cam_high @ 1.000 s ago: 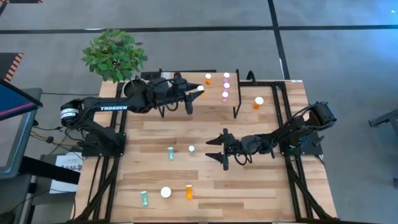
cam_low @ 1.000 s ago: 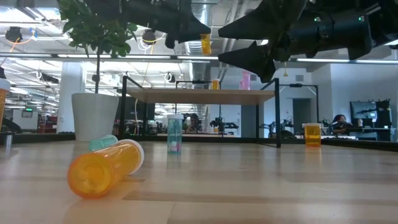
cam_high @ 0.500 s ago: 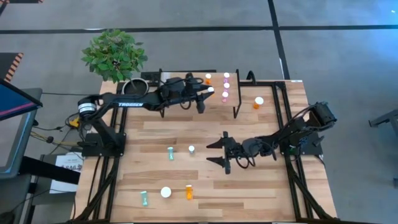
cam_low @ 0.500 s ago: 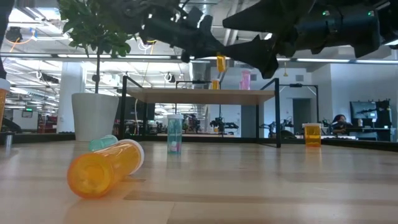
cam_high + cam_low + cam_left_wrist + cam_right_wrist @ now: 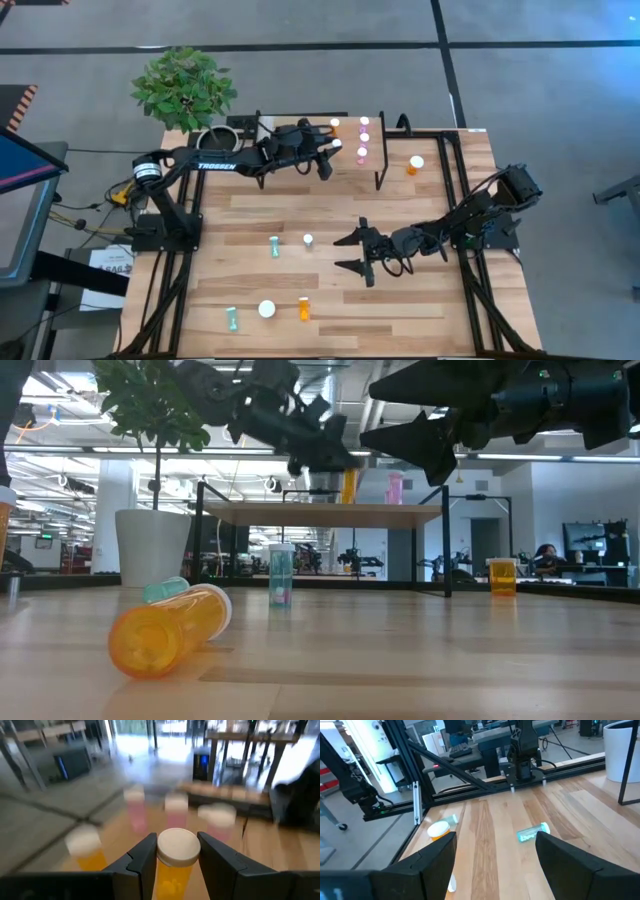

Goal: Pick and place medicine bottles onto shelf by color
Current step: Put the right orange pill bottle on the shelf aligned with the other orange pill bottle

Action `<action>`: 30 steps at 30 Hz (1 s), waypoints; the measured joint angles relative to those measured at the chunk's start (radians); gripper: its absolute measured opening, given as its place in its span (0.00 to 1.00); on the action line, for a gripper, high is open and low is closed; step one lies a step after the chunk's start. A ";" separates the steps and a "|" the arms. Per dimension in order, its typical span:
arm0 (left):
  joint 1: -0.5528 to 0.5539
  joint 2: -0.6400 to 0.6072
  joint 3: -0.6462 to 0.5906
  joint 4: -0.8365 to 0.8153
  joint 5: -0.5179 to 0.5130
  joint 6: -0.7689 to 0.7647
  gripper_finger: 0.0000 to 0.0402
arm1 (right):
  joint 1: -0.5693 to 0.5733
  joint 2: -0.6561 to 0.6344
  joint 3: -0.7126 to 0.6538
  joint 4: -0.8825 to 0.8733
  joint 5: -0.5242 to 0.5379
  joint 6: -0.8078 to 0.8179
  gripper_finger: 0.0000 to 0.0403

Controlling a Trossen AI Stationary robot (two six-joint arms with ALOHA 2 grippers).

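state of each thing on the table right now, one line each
left gripper: shut on a small orange white-capped pill bottle, over the shelf
right gripper: open, empty, above mid-table
light-wood shelf on black legs: holds three pink bottles and one orange bottle, all upright
narrow orange bottle: lying on its side
teal bottle: upright on the table

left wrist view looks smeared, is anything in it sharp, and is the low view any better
Left wrist view: only the held orange bottle between the left gripper fingers is crisp; the pink bottles behind are motion-blurred. Low view: sharp, though ceiling lights leave both arms as dark silhouettes.
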 joint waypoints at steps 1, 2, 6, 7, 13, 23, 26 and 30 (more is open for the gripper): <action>0.000 0.009 -0.002 -0.010 -0.001 -0.004 0.30 | 0.000 0.000 0.000 0.003 0.000 0.001 0.73; -0.001 0.021 -0.002 0.000 -0.003 -0.005 0.30 | 0.000 0.000 0.000 0.004 0.000 0.003 0.73; -0.003 0.035 -0.002 0.013 -0.035 -0.009 0.30 | -0.001 0.000 0.000 0.003 0.001 0.004 0.73; -0.003 0.035 -0.001 0.018 -0.045 -0.009 0.30 | -0.001 0.000 0.000 0.002 0.001 0.004 0.73; 0.001 0.032 -0.001 0.056 -0.055 0.002 0.30 | -0.001 0.000 0.000 -0.001 0.002 0.003 0.73; 0.040 0.032 -0.001 0.053 -0.055 -0.005 0.30 | -0.001 0.000 0.000 -0.001 0.002 0.003 0.73; 0.046 0.032 -0.001 0.054 -0.049 -0.006 0.30 | -0.001 0.000 0.000 -0.002 0.002 0.003 0.73; 0.048 0.032 -0.001 0.057 -0.023 -0.012 0.30 | -0.003 0.000 0.000 -0.002 0.002 0.003 0.73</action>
